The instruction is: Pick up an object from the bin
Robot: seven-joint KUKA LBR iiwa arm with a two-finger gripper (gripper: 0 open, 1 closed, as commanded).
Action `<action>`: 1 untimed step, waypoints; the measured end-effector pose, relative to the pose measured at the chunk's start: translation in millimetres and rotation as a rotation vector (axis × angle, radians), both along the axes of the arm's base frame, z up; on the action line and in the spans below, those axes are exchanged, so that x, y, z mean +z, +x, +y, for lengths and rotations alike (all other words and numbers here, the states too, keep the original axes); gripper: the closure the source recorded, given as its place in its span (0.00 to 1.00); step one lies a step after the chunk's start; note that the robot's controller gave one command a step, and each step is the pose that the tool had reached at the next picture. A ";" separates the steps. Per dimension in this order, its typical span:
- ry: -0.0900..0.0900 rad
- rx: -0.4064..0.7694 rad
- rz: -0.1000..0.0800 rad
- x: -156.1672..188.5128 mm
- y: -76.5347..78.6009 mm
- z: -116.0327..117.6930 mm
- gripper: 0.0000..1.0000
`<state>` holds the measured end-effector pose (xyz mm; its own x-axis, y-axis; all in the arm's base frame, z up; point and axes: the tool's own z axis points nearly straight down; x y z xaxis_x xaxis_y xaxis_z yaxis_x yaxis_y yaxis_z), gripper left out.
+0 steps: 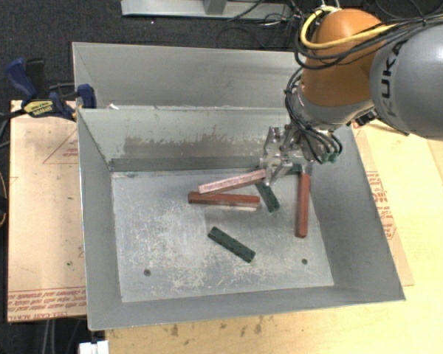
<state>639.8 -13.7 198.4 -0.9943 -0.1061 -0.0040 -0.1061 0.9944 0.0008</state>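
My gripper [279,157] hangs low in the bin's back right part, under the orange wrist cover. Its lower end is right at the right end of a long pale pink stick [232,181], which slants left and lies across a red-brown stick [221,198]. A short dark green block [268,198] lies just below the gripper, touching those sticks' right ends. To the right a second red-brown stick [303,205] lies nearly upright in the view, its top end by the gripper. Whether the pink stick is gripped cannot be seen.
Another dark green block [232,244] lies alone nearer the front, in the bin's middle. The bin's sloped back wall rises close behind the gripper. The arm comes in from the upper right.
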 end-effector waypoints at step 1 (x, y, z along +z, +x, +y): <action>0.000 0.000 0.000 0.0 0.0 0.0 1.00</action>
